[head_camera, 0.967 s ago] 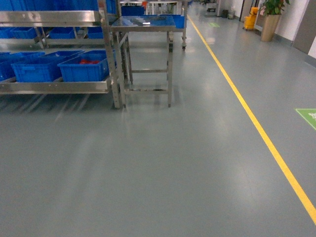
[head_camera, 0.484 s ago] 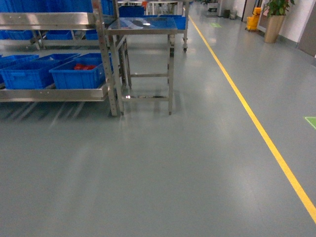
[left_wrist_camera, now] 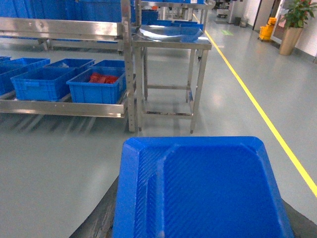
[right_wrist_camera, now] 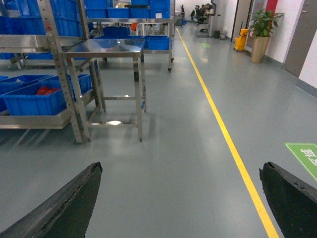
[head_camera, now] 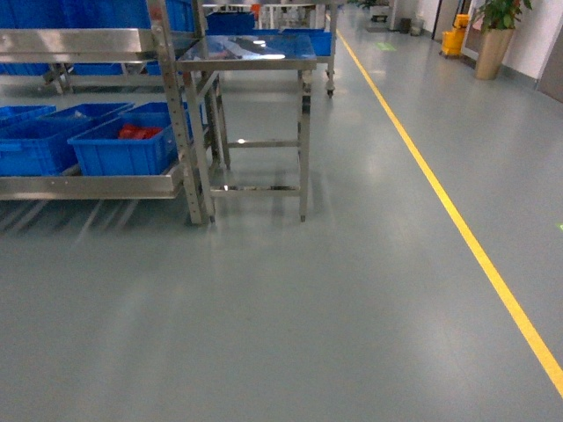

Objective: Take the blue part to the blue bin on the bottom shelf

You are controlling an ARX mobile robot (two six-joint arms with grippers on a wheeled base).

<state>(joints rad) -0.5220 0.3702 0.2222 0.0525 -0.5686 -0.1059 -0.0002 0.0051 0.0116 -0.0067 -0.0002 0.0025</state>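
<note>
Crates sat in a row on the bottom shelf [head_camera: 88, 185] of the steel rack, low and open-topped, likely so parts could be dropped in from above; the crate [head_camera: 123, 149] nearest the steel table [head_camera: 246, 61] held red wrapping, while its neighbour, the blue bin [left_wrist_camera: 39, 82], showed a plain inside. The blue part was in the left wrist view. A blue tray [left_wrist_camera: 198, 188] filled the left wrist view below the rack; the left end effector held it. The right end effector [right_wrist_camera: 183, 198] stood wide, empty, its fingers [right_wrist_camera: 64, 208] framing bare floor.
</note>
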